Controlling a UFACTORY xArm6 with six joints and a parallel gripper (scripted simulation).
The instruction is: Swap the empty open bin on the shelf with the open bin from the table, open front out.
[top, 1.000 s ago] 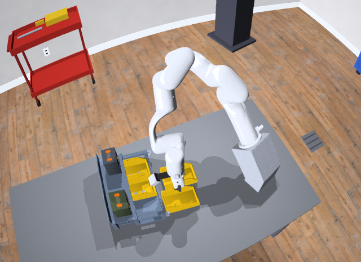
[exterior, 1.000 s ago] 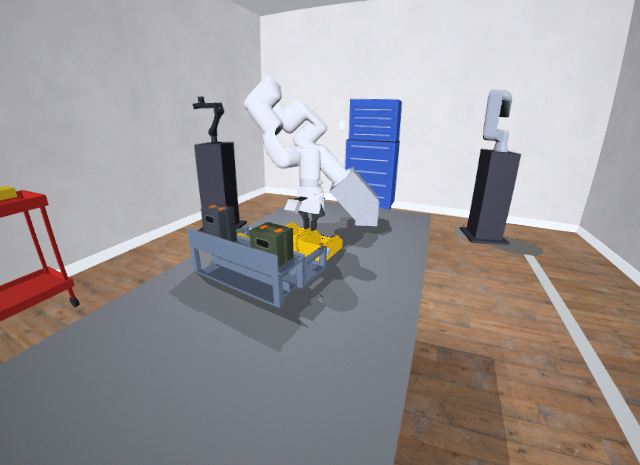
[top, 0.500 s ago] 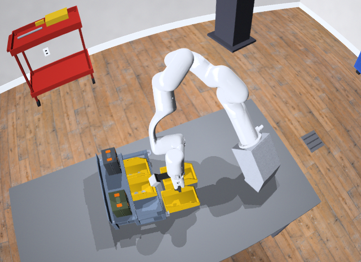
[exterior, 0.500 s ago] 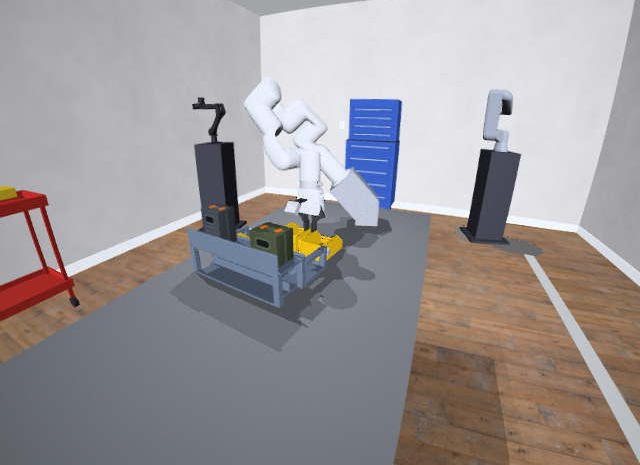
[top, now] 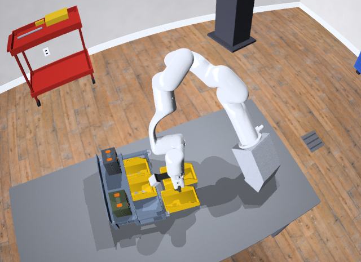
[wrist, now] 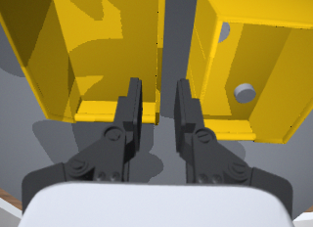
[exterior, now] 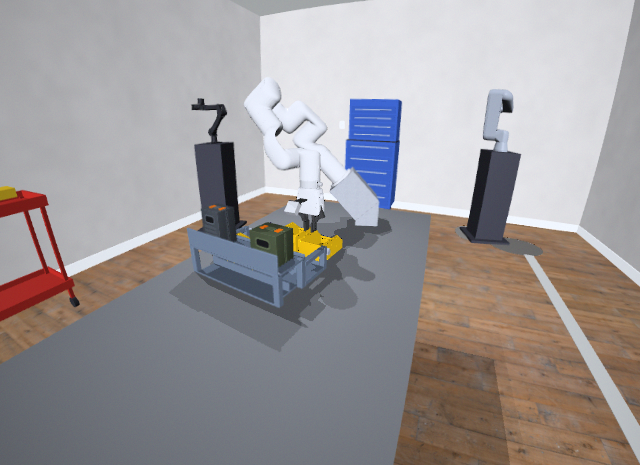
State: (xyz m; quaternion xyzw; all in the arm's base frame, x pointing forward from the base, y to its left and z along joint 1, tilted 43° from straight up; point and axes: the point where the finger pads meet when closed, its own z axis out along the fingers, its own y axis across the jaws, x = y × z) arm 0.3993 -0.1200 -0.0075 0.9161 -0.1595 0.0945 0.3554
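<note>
A red cart (top: 83, 43) is seen at upper left, a dark pedestal (top: 233, 17) at top centre, and a blue cabinet (exterior: 374, 140) against the far wall.

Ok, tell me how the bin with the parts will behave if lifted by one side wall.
The bin looks rigid, with thin flat walls, so it should probably keep its shape. Held by one side wall alone, it would likely tilt. Its loose round parts may then roll or slide inside.
</note>
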